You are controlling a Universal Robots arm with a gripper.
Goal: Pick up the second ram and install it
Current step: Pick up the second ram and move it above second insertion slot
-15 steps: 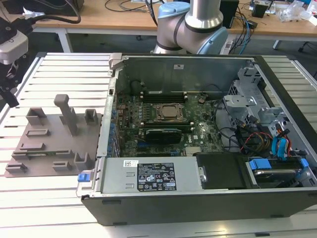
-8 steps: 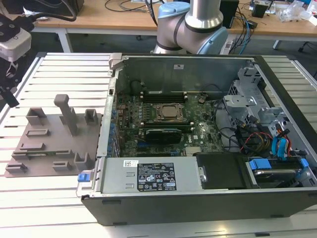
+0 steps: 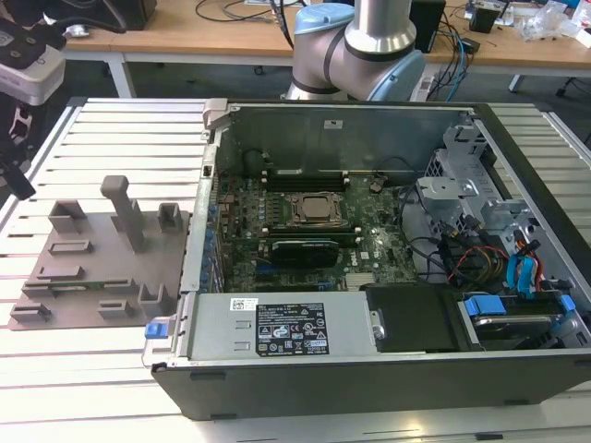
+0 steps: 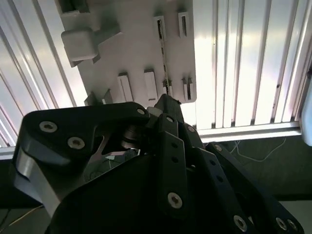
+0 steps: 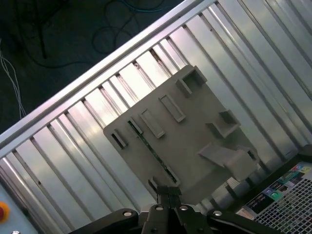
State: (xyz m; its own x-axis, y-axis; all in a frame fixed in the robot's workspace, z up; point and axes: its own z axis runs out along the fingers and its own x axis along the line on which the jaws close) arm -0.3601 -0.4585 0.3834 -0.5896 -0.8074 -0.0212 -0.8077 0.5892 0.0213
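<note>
**Condition.** The gripper (image 5: 168, 191) is clenched on nothing and hangs well above the grey holder plate (image 5: 195, 126) on the slatted tabletop (image 5: 73, 161). The second ram (image 5: 149, 147) stands edge-on in the plate's slot blocks, below the gripper and apart from it. In the second wrist view it is a thin line (image 4: 163, 58) running away from the gripper (image 4: 165, 103).

**Hazards (assessed).**
- Closed jaws: a descent in this state would likely drive the fingertips onto the ram's top edge.
- Narrow target: a small yaw error against the board's line could set a finger on a slot block.
- Off-centre grasp: the stick may tilt and bind in the blocks.
- Insertion: a tilted ram may jam in its socket inside the computer case (image 3: 369, 369).
</note>
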